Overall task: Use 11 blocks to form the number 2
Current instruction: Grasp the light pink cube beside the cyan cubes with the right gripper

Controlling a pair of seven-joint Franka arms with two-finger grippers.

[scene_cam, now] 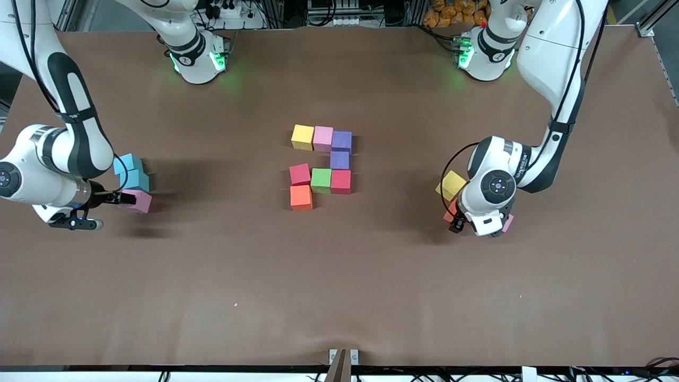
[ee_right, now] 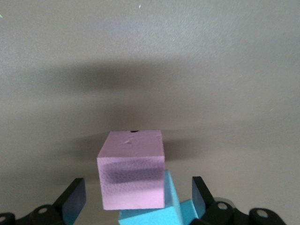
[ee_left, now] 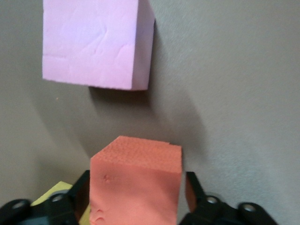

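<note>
Eight blocks (scene_cam: 321,164) of the 2 laid mid-table, 3 left: left gripper (ee_left: 136,197) fingers flank orange block (ee_left: 136,187), clamped or not can't tell; right gripper (ee_right: 136,197) apart around pink block (ee_right: 133,168).

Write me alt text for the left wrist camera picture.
An orange foam cube fills the lower middle, sitting between the two dark fingers of the left hand. A pink cube rests on the brown table apart from it, and a yellow cube's corner shows beside the fingers.
</note>
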